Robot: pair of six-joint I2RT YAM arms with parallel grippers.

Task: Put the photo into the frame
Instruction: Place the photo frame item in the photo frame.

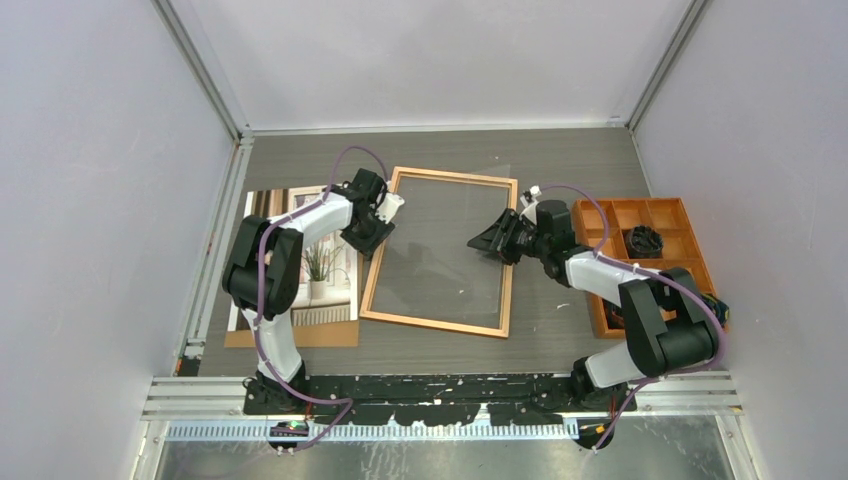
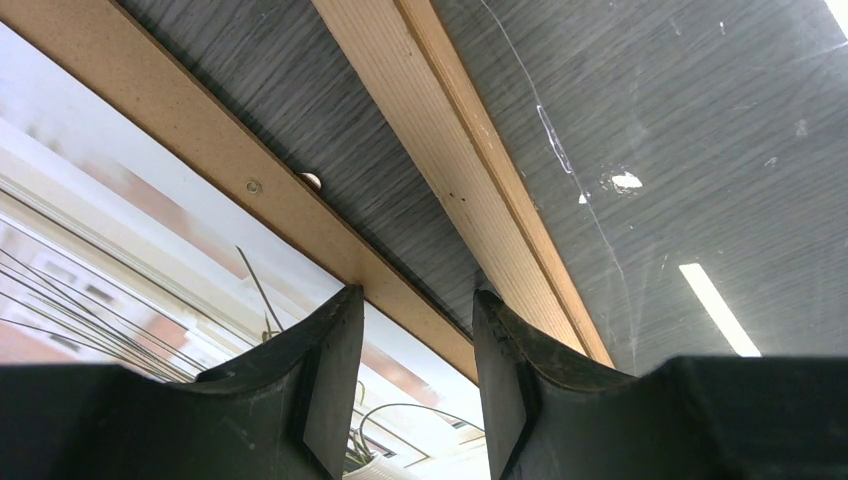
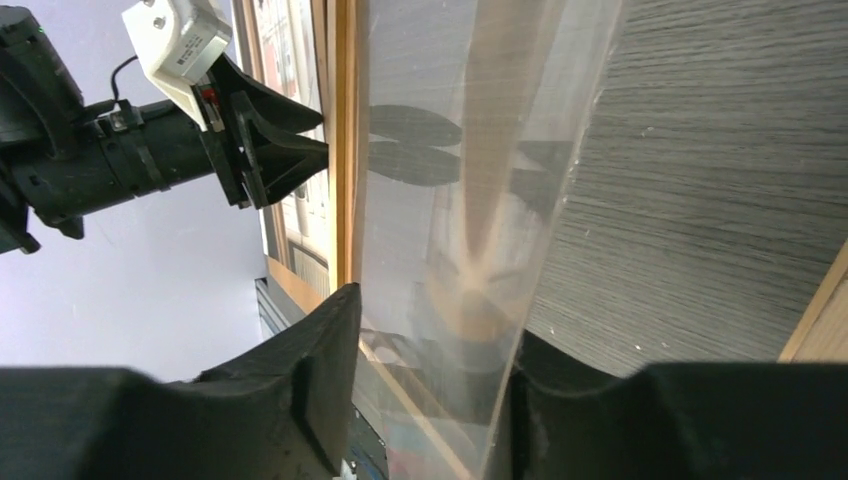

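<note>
Two grippers work at opposite sides of the frame (image 1: 435, 322), a large rectangle with a thin orange-brown wooden border that lies flat on the dark table (image 1: 560, 160). The left gripper (image 1: 368, 240) hangs with its jaws parted and nothing between them. Just to its right is the frame's left rail, pale grained wood in the wrist view. Just to its left, the photo (image 1: 325, 270) lies face up on a plain brown backing board (image 1: 290, 337). The print shows thin grassy blades rising from a pot beside white window woodwork.

The right gripper (image 1: 480, 242) sits inside the frame's right rail, fingers partly open. In its wrist view a clear pane stands tilted across that gap; whether the pads touch it cannot be told. An orange compartment tray (image 1: 655, 201) lies behind this gripper, to its right.
</note>
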